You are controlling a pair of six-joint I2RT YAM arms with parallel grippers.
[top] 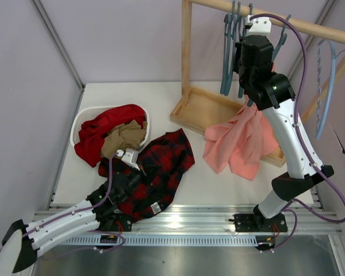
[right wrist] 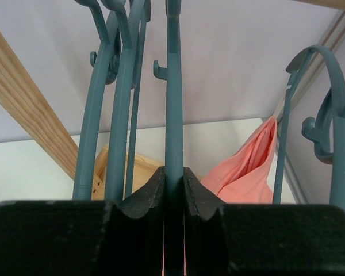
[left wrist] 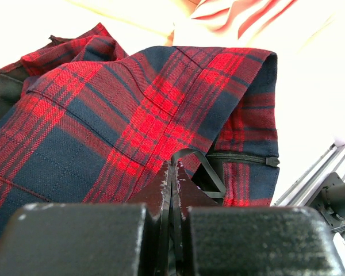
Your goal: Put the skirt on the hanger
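Observation:
The red-and-black plaid skirt point(top: 161, 167) lies spread on the table at front centre, with its white label point(top: 156, 206) near the front edge. My left gripper point(top: 139, 167) is held a little above the table. In the left wrist view the gripper point(left wrist: 175, 167) is shut on a thin black loop strap of the skirt point(left wrist: 161, 103), beside its zip. My right gripper point(top: 245, 26) is raised at the wooden rail. In the right wrist view it point(right wrist: 173, 172) is shut on the arm of a slate-blue hanger point(right wrist: 173, 115). Alike hangers point(top: 227, 63) hang beside that one.
A white basket point(top: 80, 123) at the left holds a plain red garment point(top: 112, 123) and a tan one point(top: 123, 138). A salmon-pink garment point(top: 241, 144) drapes over the wooden rack base point(top: 195, 112). The rack post point(top: 186, 52) and rail point(top: 299, 23) stand behind. A paler blue hanger point(top: 328, 86) hangs far right.

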